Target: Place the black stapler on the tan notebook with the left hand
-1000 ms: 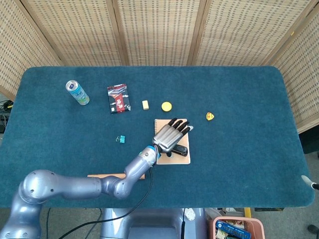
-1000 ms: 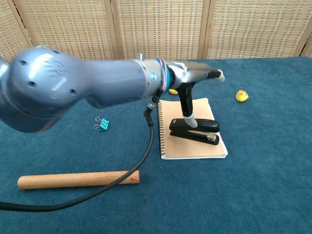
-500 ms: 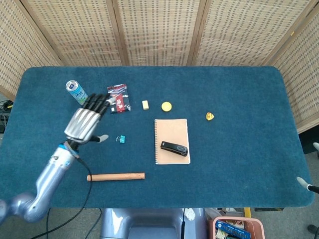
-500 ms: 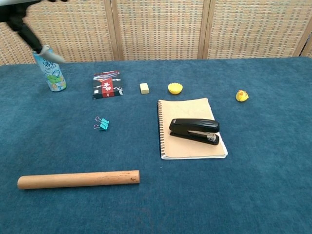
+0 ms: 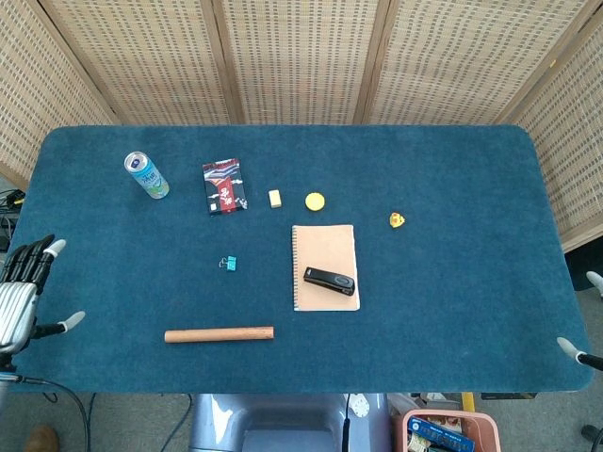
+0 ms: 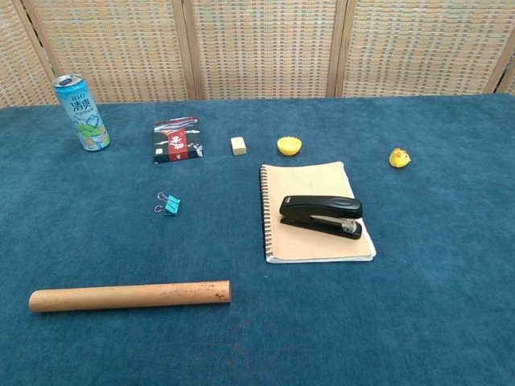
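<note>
Silver left hand (image 5: 21, 292) hangs off the counter's (image 5: 452, 282) 9 o'clock edge, fingers spread, holding nothing, partly cut off by the frame. Only a tip of the right hand (image 5: 577, 352) shows at 4 o'clock, its state unclear. Stapler (image 6: 321, 215) lies on the notebook (image 6: 310, 181).

**Blue felt table and what lies on it**

The blue felt-covered table (image 6: 451, 305) carries a tan spiral notebook (image 6: 315, 215), wooden dowel (image 6: 129, 295), teal binder clip (image 6: 168, 204), green drink can (image 6: 81, 112), black-and-red packet (image 6: 178, 140), cream eraser block (image 6: 238, 145), yellow cap (image 6: 289, 145) and yellow duck toy (image 6: 398, 158).
</note>
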Tool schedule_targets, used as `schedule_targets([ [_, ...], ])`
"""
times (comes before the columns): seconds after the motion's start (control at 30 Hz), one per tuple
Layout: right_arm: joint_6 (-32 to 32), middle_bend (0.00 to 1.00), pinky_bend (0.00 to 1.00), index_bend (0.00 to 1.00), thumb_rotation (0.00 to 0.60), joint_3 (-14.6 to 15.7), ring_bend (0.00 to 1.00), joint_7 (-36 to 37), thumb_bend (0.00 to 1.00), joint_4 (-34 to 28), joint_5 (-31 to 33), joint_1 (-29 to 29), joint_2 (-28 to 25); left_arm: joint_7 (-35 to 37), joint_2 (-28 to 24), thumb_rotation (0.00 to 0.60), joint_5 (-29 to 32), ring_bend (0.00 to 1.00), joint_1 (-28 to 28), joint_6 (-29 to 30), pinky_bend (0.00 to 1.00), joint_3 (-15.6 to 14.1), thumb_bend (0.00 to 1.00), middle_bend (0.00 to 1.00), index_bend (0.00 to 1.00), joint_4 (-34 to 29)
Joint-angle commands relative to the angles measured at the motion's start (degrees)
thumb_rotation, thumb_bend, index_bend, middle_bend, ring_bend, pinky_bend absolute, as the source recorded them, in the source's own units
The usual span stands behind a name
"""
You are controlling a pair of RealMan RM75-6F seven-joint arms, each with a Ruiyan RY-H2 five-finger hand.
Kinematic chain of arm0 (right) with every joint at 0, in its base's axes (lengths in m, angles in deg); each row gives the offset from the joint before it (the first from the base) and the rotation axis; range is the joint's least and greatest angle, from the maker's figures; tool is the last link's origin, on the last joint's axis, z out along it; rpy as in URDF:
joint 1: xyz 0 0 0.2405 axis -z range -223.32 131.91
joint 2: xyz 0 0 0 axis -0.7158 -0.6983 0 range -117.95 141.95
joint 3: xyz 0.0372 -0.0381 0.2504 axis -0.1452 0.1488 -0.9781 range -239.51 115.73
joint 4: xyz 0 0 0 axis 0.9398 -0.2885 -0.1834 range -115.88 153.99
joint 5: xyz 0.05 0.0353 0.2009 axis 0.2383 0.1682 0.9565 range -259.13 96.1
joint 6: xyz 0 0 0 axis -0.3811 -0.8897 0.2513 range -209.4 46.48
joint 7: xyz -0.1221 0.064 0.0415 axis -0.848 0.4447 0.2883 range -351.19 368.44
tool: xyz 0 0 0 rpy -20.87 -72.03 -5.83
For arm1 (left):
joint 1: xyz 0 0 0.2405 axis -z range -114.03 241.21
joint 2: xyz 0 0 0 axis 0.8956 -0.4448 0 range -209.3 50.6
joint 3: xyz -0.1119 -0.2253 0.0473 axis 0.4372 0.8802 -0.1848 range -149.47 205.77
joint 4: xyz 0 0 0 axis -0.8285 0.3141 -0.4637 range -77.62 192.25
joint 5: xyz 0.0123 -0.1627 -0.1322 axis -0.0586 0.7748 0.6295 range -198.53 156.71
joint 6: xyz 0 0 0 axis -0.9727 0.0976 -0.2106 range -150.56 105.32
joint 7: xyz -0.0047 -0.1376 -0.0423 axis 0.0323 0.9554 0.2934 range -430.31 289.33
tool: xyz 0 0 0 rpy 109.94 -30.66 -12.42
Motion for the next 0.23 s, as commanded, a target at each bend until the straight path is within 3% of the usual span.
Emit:
schedule_targets([
  [0.03, -0.24, 0.00, 0.00, 0.00, 0.600, 0.04, 0.00, 0.04, 0.00, 0.04, -0.21, 0.04, 0.04, 3.24, -0.58, 0.600, -3.02, 0.00, -1.69, 0.29, 0.00, -0.46, 0.00, 0.00, 0.00, 1.21],
  [0.23, -0.38, 0.00, 0.00, 0.00, 0.600, 0.04, 0.00, -0.59, 0.00, -0.19, -0.30, -0.02, 0.11, 2.37, -0.89, 0.600, -4.34, 0.00, -3.10, -0.44, 0.00, 0.56, 0.00, 0.00, 0.00, 0.98],
])
